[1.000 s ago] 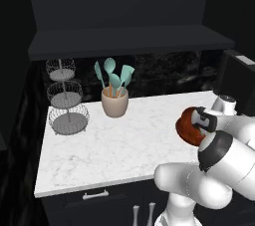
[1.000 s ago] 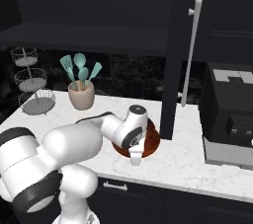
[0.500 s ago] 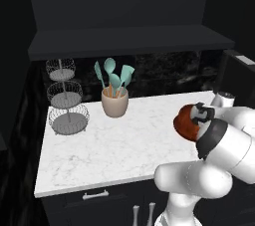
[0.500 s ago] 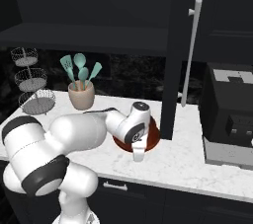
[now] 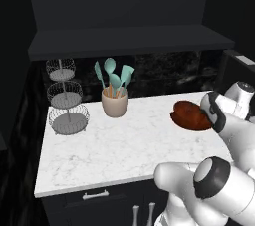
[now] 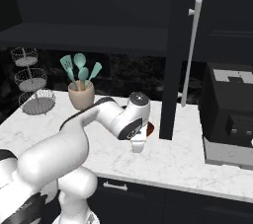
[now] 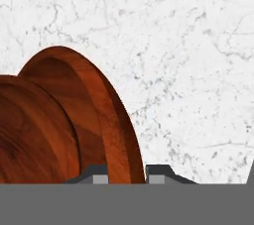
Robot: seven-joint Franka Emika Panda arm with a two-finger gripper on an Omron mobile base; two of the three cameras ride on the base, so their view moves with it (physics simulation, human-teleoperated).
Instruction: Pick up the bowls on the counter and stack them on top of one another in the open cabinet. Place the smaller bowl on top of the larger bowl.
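We see the end effector [image 7: 127, 175] pinching a bowl [image 7: 84, 120] by its rim wall, one fingertip each side, tilted above the marble surface [image 5: 119, 145] at three o'clock of the utensil cup [image 5: 115, 103]. Rigid, glossy, likely slippery; a rim grip suits.

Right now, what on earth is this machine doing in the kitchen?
The white robot arm has a reddish-brown wooden bowl gripped by its rim in its hand, held tilted over the white marble counter. It is meant to go into the black wall cabinet above. A cup of teal utensils and a wire basket stand sit nearby.
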